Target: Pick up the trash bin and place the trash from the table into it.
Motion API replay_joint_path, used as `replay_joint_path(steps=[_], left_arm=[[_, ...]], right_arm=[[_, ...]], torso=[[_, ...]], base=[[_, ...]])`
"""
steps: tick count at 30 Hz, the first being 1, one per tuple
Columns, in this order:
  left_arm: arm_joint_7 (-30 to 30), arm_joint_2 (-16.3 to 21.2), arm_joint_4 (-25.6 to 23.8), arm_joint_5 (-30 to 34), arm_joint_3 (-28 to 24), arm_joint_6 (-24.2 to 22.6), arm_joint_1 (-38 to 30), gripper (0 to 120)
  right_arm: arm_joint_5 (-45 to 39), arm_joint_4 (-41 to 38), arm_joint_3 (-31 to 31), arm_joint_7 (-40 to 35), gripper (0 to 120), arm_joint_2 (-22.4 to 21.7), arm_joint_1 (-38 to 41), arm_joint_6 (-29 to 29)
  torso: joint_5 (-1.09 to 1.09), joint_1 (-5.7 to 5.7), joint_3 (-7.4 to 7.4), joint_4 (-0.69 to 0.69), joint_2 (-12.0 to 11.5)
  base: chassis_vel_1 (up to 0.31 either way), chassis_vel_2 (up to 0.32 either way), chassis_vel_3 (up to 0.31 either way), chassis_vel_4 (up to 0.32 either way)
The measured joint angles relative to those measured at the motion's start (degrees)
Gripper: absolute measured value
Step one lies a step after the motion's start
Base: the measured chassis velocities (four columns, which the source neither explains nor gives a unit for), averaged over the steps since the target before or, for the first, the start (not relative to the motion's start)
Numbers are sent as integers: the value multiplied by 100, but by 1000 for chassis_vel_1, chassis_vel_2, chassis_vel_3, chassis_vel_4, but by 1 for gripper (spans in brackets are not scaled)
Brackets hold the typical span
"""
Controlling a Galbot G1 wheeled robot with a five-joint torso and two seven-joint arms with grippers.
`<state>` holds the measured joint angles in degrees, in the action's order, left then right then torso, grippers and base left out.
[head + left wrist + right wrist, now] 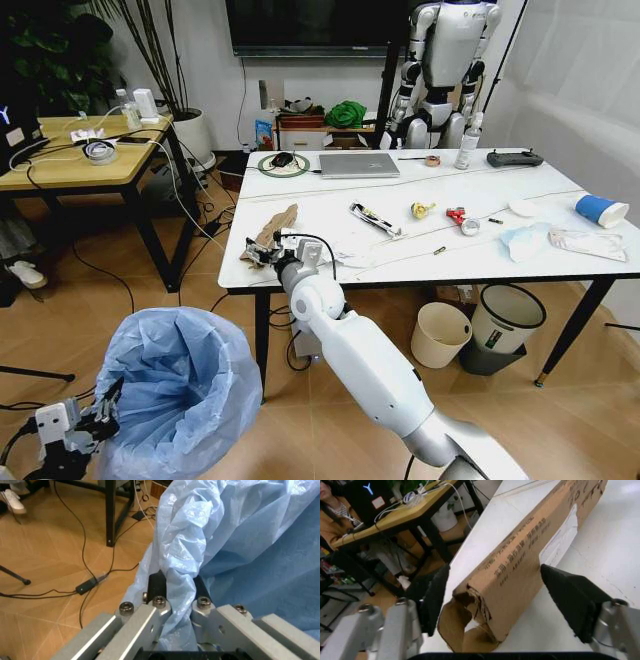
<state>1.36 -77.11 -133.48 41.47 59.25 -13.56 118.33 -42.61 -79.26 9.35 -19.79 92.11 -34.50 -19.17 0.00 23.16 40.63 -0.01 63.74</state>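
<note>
The trash bin (185, 385), lined with a crinkled light-blue bag, is at the lower left in the head view. My left gripper (95, 415) is shut on its bag rim (185, 555), pinched between the black pads (156, 585). On the table (400, 265), my right gripper (268, 252) stands open at the near left corner. It straddles the end of a torn brown cardboard box (520, 562), with a black pad (570, 596) on either side. More trash lies to the right: a wrapper (375, 220), a light-blue mask (525, 240) and a blue cup (600, 210).
A laptop (358, 165) and a controller (514, 158) sit at the table's far side. A cream bin (440, 335) and a white bin with black rim (505, 325) stand under it. A wooden table (80, 160) is at left, cables cross the floor, and a humanoid robot (445, 60) stands behind.
</note>
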Motion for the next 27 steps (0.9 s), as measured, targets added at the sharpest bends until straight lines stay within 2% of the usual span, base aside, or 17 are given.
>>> replay_joint_path(steps=[2, 5, 11, 13, 17, 24, 27], left_arm=[[1, 0, -5, 0, 12, 0, 5, 0], [2, 2, -10, 0, 16, 0, 7, 0], [7, 5, 14, -9, -25, -1, -25, 0], [8, 8, 18, -9, -37, -5, -33, 0], [18, 24, 45, -9, -103, -20, -57, 0], [23, 97, 48, -3, -183, -31, -63, 0], [15, 165, 0, 26, -272, -58, -45, 0]], right_arm=[[62, 34, 2, 32, 60, 0, -9, 20], [75, 41, -5, 55, 54, 2, -14, 31], [77, 26, -26, 103, 27, 18, -32, 56], [78, 25, -29, 120, 25, 17, -36, 66], [80, 3, -44, 189, 5, 12, -32, 105], [0, -92, -113, 206, 0, -5, 16, 130], [-265, -318, -179, 201, 0, -203, 17, 148]], torso=[[0, 0, 0, 0, 0], [0, 0, -1, 0, -1], [0, -1, -1, 0, -1], [0, -1, -1, 0, -1], [0, -1, -1, 0, -2], [0, -1, -1, 1, -2], [1, -1, -1, 3, -2]], base=[[0, 0, 0, 0], [0, 0, 0, 0], [0, 0, 0, 0], [0, 0, 0, 0], [0, 0, 0, 0], [0, 0, 0, 0], [0, 0, 0, 0]])
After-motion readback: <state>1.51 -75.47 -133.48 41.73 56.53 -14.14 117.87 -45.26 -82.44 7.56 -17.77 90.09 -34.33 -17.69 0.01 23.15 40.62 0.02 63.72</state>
